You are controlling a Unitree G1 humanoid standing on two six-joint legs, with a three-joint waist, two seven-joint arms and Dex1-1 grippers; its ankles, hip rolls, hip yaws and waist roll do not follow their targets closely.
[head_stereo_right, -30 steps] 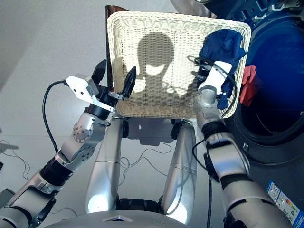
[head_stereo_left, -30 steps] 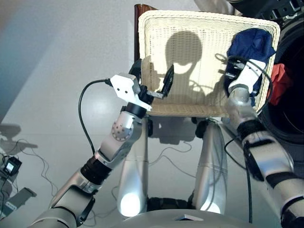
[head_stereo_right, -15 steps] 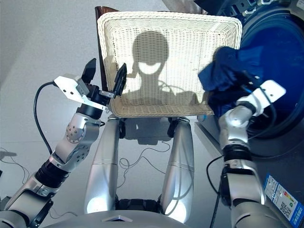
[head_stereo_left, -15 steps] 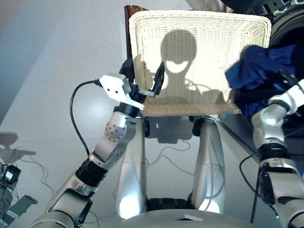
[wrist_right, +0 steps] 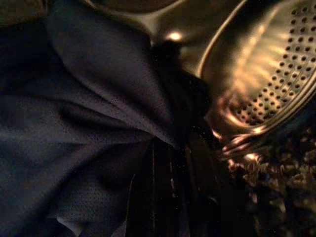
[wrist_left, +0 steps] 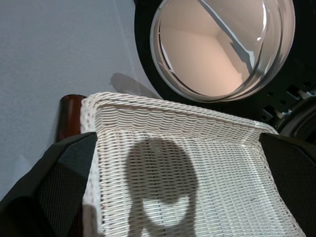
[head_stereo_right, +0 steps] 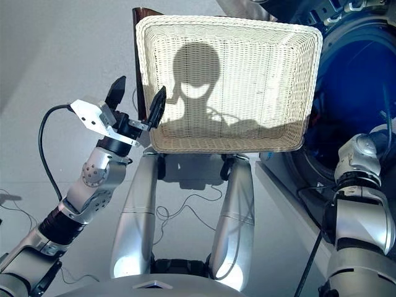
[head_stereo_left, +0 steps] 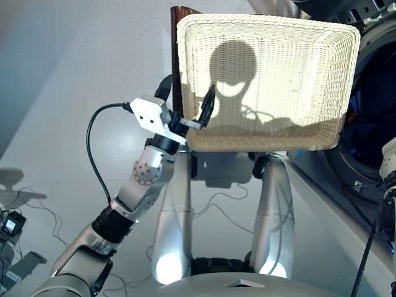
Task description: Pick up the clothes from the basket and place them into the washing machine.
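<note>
Navy blue mesh-fabric garment (wrist_right: 74, 148) fills right wrist view beside perforated steel drum (wrist_right: 276, 64); right grip cannot be told. Left gripper (head_stereo_left: 185, 108) spread, empty. Risk: cloth snagging at porthole.

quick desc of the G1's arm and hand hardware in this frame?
Left arm: silver shell segments, black joint bands, a round grey perforated disc at the wrist. Left hand: white angular block with two black pointed fingers; a black cable loops from it. Right arm: same silver-and-black build with black cabling; its hand is out of view.
</note>
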